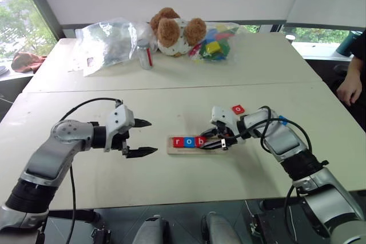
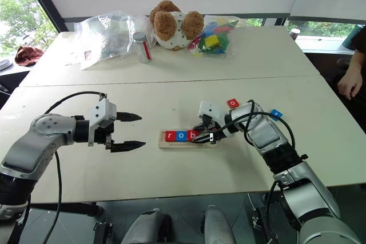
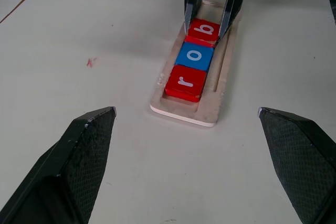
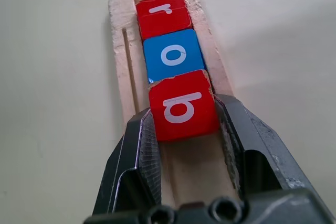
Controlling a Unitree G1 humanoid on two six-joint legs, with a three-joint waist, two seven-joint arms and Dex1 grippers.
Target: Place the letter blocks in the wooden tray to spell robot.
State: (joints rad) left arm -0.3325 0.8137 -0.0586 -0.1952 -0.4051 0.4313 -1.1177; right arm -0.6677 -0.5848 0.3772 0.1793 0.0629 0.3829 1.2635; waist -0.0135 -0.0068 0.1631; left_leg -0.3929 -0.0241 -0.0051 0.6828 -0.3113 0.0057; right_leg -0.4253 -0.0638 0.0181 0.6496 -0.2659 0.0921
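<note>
Pinching the red b block [image 4: 184, 104], my right gripper [image 4: 185, 129] is seating it in the wooden tray [image 4: 125, 66] on the table [image 1: 171, 95], right behind the blue o [image 4: 170, 55] and red r [image 4: 160, 9]. Tilted, it could be riding up on the o's edge and jamming. My left gripper [image 1: 140, 138] is hovering beside the tray, spread wide, angled down.
</note>
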